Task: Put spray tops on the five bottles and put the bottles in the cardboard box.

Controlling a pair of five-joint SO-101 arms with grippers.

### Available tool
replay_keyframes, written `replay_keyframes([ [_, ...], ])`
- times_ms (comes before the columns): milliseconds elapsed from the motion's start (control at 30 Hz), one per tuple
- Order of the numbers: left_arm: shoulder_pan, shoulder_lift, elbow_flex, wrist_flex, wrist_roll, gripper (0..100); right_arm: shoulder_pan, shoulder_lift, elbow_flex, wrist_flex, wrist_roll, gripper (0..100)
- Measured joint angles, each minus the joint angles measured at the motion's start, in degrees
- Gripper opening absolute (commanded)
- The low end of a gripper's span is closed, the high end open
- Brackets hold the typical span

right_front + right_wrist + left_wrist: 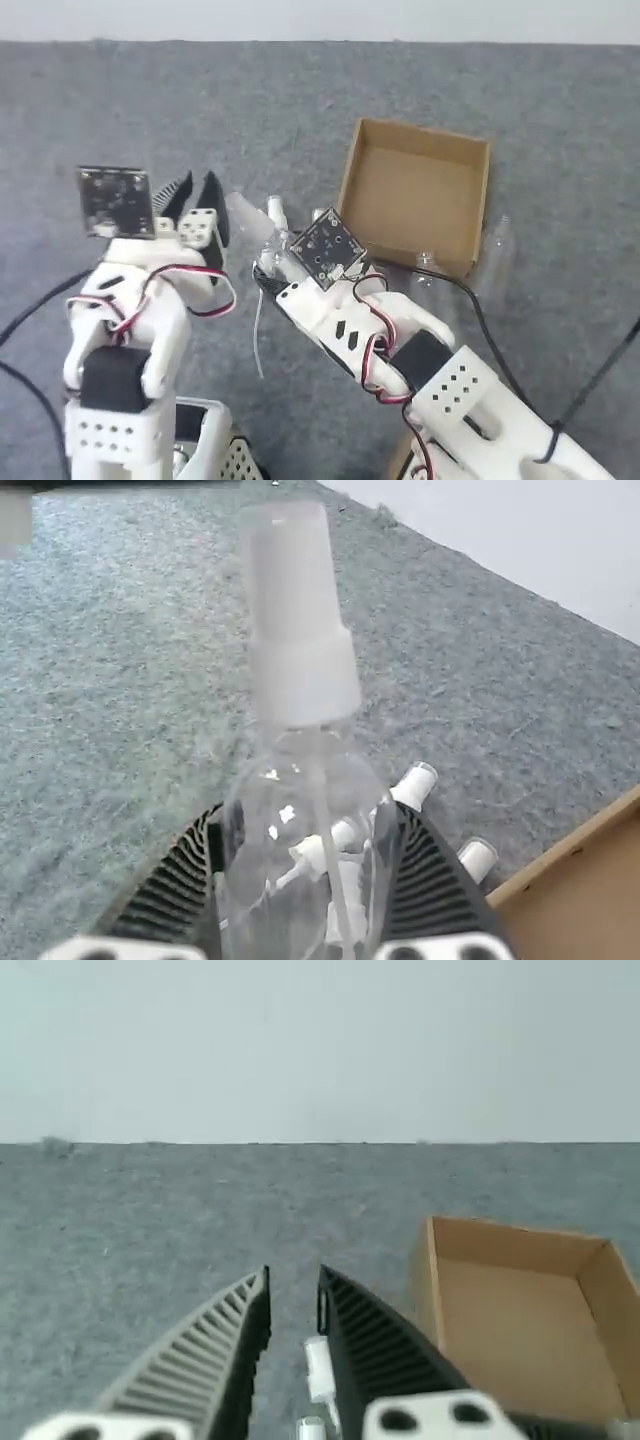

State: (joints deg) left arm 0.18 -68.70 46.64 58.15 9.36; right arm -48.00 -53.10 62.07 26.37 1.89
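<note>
My right gripper [305,890] is clamped round the body of a clear plastic bottle [300,810] that carries a white spray top [295,630], held over the grey carpeted table [200,100] just left of the open brown cardboard box [415,195]. My left gripper [295,1295] hangs to the left of that bottle, its ribbed black jaws parted narrowly with nothing between them. A second clear bottle [425,266] lies against the box's near wall and a third [497,243] rests beside its right wall, both outside it. From the right wrist I see two white-necked pieces [415,785] on the carpet near the box corner.
</note>
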Motion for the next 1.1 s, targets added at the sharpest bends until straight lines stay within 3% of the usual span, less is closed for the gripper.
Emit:
replay_keyframes([
  [300,7.0,-0.5,1.8,-1.1,-2.6,7,0.4,0.1,0.2,0.0,0.0,0.6],
  [433,6.9,-0.5,1.8,-1.1,-2.7,8,0.4,0.1,0.2,0.0,0.0,0.6],
  [600,1.9,-0.3,-1.8,-1.0,-2.9,15,0.1,0.0,0.0,0.0,0.0,0.6],
  [900,-2.4,-1.8,-1.8,2.5,-2.9,16,7.3,0.0,-3.5,0.0,0.0,0.6],
  [1100,4.2,-12.3,8.5,2.5,-2.9,18,12.2,6.9,-13.7,0.0,0.0,0.6],
])
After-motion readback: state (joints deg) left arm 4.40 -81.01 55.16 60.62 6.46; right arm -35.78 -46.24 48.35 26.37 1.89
